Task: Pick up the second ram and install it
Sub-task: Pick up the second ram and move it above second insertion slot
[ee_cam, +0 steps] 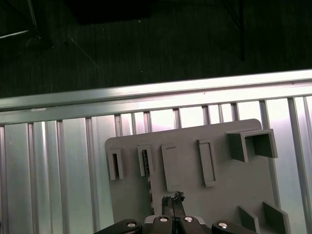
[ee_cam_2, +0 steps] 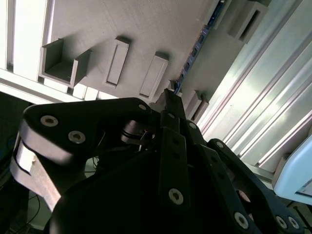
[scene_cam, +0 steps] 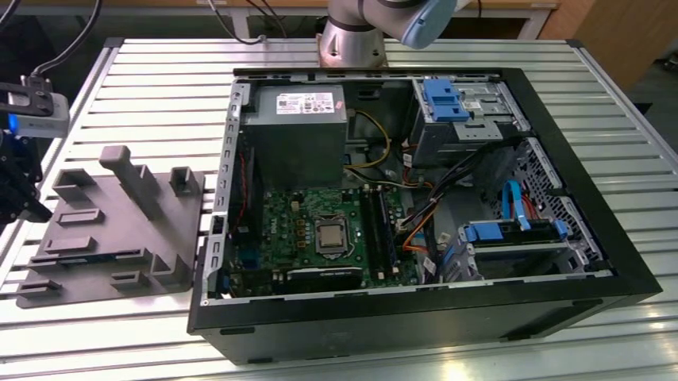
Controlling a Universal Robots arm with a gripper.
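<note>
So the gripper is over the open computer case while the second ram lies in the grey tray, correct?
No: the gripper is over the grey tray, as the first wrist view shows; the second ram does lie in the tray.

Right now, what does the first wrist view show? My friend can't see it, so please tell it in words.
The gripper hangs close beside a thin dark memory stick that stands on edge in a grey tray. The tray has raised blocks and lies on a ribbed metal table, seen from above.
</note>
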